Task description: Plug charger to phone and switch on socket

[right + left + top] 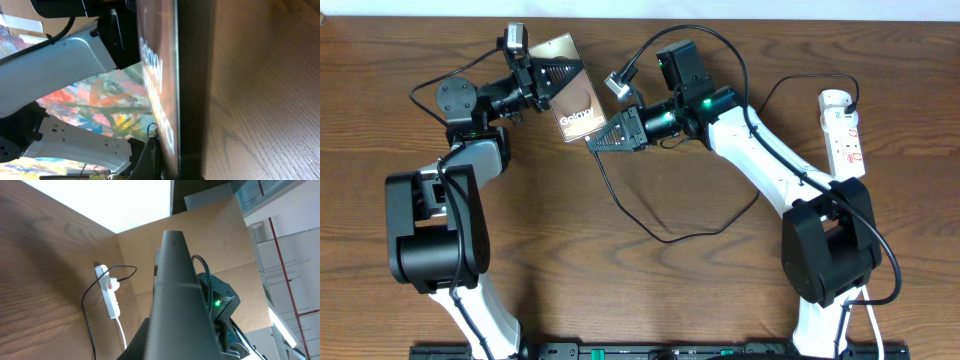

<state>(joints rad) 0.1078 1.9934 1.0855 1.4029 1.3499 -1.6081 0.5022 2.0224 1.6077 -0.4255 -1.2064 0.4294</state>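
Wooden table (650, 300) spanning whole scene; brown cardboard panels (220, 235) standing beyond its far edge; multicoloured painted surface (100, 100) showing behind.

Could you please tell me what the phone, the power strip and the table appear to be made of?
The phone: likely a glass front, glossy; bright white lettering runs along its screen in the right wrist view. The power strip: probably moulded white plastic, smooth, with a rounded end. The table: wood or wood-look laminate, brown grain lines, low sheen.
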